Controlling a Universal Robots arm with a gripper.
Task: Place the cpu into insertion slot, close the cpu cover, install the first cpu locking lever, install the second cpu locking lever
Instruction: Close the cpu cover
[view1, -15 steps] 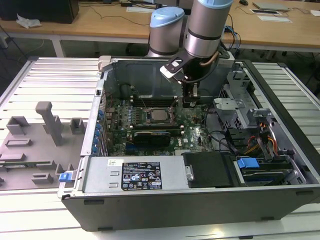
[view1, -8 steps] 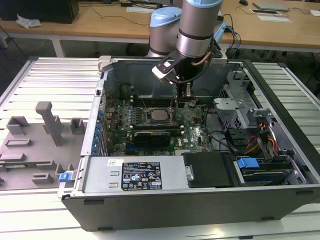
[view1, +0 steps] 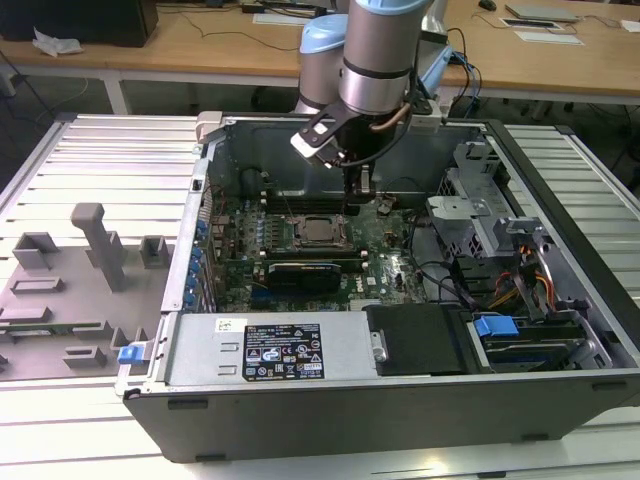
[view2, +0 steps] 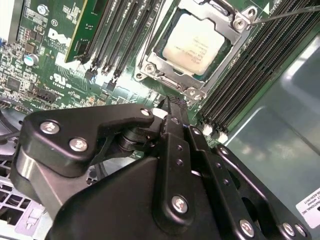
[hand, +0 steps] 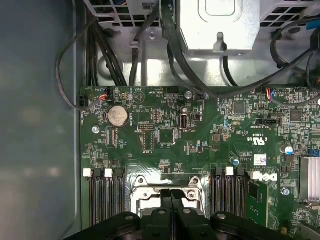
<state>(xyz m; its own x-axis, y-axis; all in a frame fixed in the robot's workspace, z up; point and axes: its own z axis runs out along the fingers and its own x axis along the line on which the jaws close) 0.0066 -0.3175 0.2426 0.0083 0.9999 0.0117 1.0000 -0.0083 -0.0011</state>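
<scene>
One cpu (view2: 196, 42) lies seated in the insertion slot (view2: 158, 50), with the single cpu cover (view2: 165, 67) closed over its edges. The jaws are pressed together, just beside the socket's far corner, toward the exterior view's right.

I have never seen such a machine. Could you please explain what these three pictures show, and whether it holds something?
This is one robot arm working inside an open computer case. The exterior view looks at the whole scene; both wrist views come from cameras riding on the arm. Its tool is shut, holding nothing I can see, close beside the cpu. The cpu sits in place on the green motherboard, and the cpu cover lies down around it.
</scene>
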